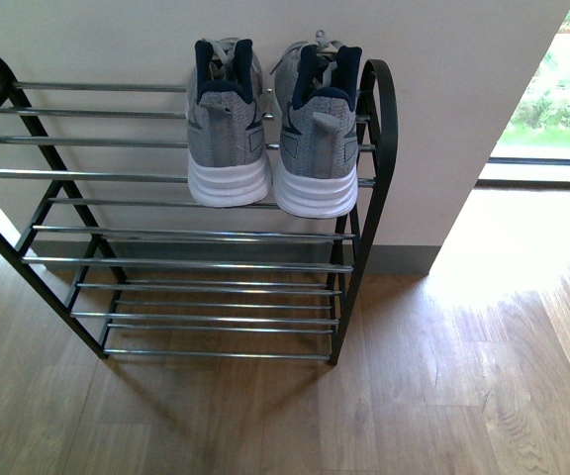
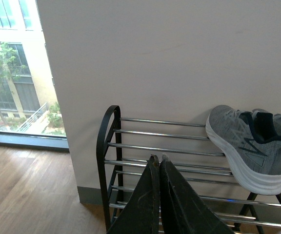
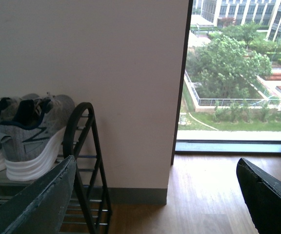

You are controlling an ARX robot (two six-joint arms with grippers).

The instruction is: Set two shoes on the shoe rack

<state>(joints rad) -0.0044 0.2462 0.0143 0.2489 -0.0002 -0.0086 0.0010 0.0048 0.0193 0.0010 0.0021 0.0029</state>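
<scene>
Shoe rack [image 1: 166, 264]: stands on the wooden floor [image 1: 443, 396] with its back to the pale wall [image 1: 463, 99]; black side frames, tiers of chrome rods.

Task items: 2 grey knit sneakers sit on the top tier, at the end toward the robot's right; heels face the robot, toes point to the wall. The left-hand sneaker [image 1: 228, 129] and the right-hand sneaker [image 1: 317, 139] lie just beside one another, white soles on the rods; the right-hand sneaker is close against the rack's right side frame. In the left wrist view the nearer sneaker slopes, heel lower than toe.

Left claw [image 2: 159, 158]: the 2 dark fingers are pressed together at the tips; nothing is gripped between them; it hangs in front of the rack's left end, well apart from the sneakers.

Right claw [image 3: 155, 163]: the fingers are spread wide; nothing is held; 1 finger shows in front of the rack's right side frame, the other over the floor near the window [image 3: 228, 73]; it is clear of both sneakers.
</scene>
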